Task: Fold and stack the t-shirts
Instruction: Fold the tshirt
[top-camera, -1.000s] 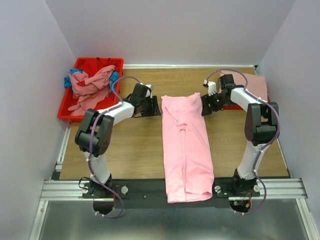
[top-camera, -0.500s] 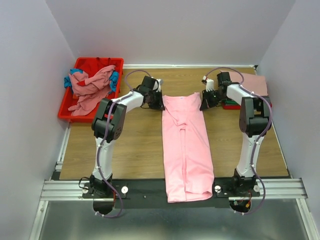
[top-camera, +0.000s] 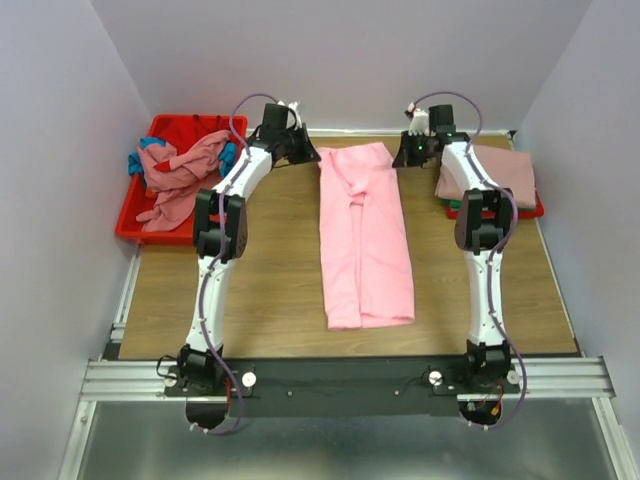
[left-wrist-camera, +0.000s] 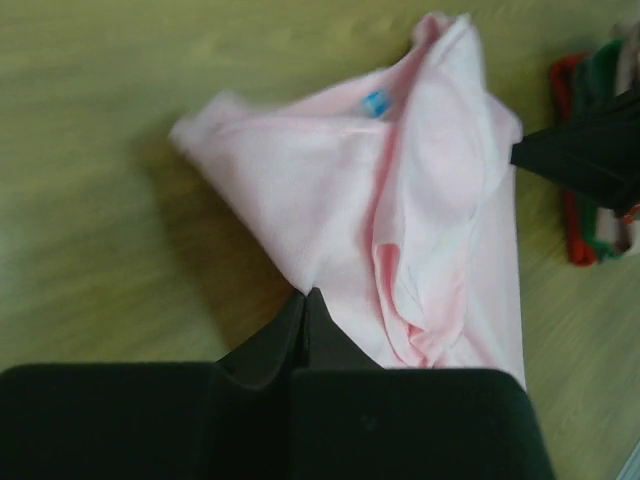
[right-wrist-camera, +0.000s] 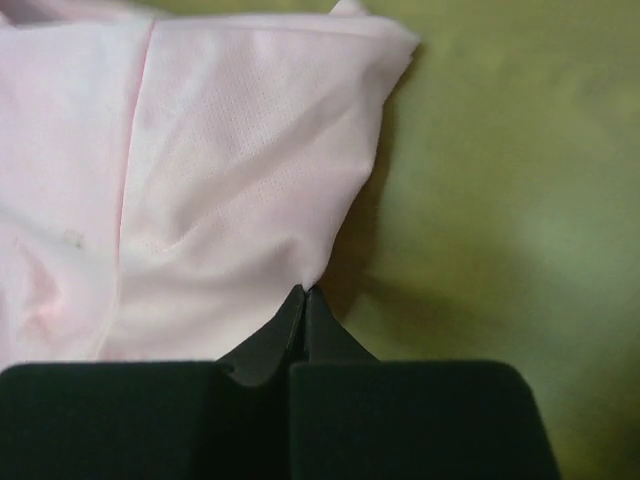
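A bright pink t-shirt (top-camera: 365, 240) lies in the middle of a wooden table (top-camera: 260, 290), folded into a long narrow strip running from near to far. Both robot arms stretch to the far end. The left gripper (top-camera: 303, 152) is at the strip's far left corner and the right gripper (top-camera: 403, 153) at its far right corner. In each wrist view the two black fingers (left-wrist-camera: 268, 345) are pressed together, their tips meeting on the cloth's edge. Each appears to pinch a thin bit of fabric, though how much cloth lies between the tips is hard to make out.

At the far left a red bin (top-camera: 135, 215) holds a loose heap (top-camera: 180, 175) of dusty rose and teal shirts. At the far right sits a small stack (top-camera: 495, 170) of folded shirts, dusty rose on top with green and red edges beneath.

The shirt looks light, soft and limp. It will likely sag and crease wherever it is unsupported, and thin cloth may slip from a shallow pinch. The two far corners are sensible holds, since lifting both together should keep that edge straight for the next fold.
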